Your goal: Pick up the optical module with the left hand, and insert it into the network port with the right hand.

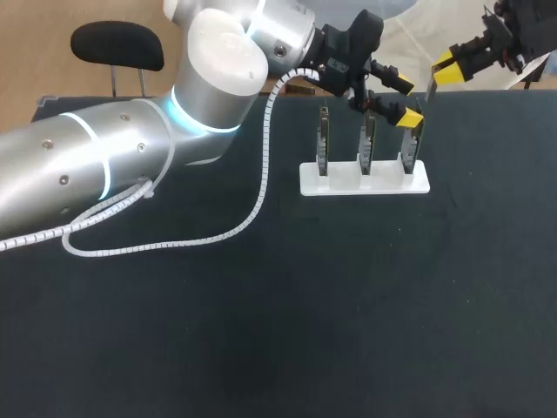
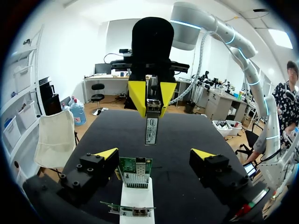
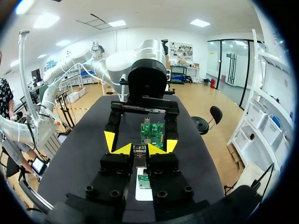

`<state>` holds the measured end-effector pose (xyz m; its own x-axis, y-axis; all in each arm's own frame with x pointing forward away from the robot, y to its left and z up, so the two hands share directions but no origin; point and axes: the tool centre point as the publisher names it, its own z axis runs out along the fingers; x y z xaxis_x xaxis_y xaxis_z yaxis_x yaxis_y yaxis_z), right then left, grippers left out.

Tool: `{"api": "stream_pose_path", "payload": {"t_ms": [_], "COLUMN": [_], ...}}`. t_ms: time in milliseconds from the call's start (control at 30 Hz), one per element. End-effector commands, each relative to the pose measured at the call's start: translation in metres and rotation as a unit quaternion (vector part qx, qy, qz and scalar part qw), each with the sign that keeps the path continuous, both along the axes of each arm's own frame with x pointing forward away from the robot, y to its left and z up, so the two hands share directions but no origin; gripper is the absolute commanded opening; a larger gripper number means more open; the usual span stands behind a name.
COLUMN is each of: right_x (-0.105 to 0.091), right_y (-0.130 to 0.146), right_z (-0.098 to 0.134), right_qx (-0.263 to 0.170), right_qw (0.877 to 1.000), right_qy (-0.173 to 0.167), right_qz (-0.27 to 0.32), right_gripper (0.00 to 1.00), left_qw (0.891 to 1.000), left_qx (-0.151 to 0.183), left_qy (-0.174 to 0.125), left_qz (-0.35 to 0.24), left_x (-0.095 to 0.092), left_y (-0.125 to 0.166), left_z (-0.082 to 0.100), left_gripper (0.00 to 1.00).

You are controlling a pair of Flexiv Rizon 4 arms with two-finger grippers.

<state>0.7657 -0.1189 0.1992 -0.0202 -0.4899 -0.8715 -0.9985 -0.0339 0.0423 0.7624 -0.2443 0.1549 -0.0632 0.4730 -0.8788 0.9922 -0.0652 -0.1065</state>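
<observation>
The right gripper (image 3: 140, 149) is clenching the optical module (image 2: 150, 125) between its yellow tips, with the module hanging lengthwise below the fingers. It is hovering above the right end of the white rack (image 1: 365, 183). The left gripper (image 2: 155, 154) is standing released, its fingers straddling the right-end network card (image 2: 135, 171) with a clear gap on each side, touching nothing.

The pick-up therefore looks finished, and the step in hand is the insertion. To do it well, the right arm is probably needing to bring the module's free end square to the port's mouth, with its long axis matching the cage on the card. A slow push along that axis is then likely the safest way in. The port's opening is not showing plainly in any view, so its exact facing is uncertain. The card is standing thin and upright in its slot, and a skewed push could tip it or drag the rack. The left fingers, already on either side of it, could be closing lightly to steady the board.

The rack is holding three green cards upright in separate slots, side by side. The middle card (image 1: 368, 139) and the left-end card (image 1: 323, 139) are standing apart from both grippers.
</observation>
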Motion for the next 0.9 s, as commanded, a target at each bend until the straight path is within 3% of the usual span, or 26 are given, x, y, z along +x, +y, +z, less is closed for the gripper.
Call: {"api": "stream_pose_path", "payload": {"t_ms": [33, 900], "right_x": [0.003, 0.012], "right_y": [0.002, 0.008], "right_z": [-0.004, -0.028], "right_qx": [-0.002, -0.014], "right_qw": [1.0, 1.0], "right_qy": [-0.003, 0.002], "right_qz": [0.006, 0.019], "right_gripper": [0.0, 0.0], "left_qw": [1.0, 1.0], "left_qx": [0.001, 0.001], "left_qy": [0.0, 0.0], "left_qz": [-0.002, -0.002], "left_x": [0.002, 0.002], "left_y": [-0.001, -0.001], "left_z": [0.0, 0.0], "left_gripper": [1.0, 1.0]}}
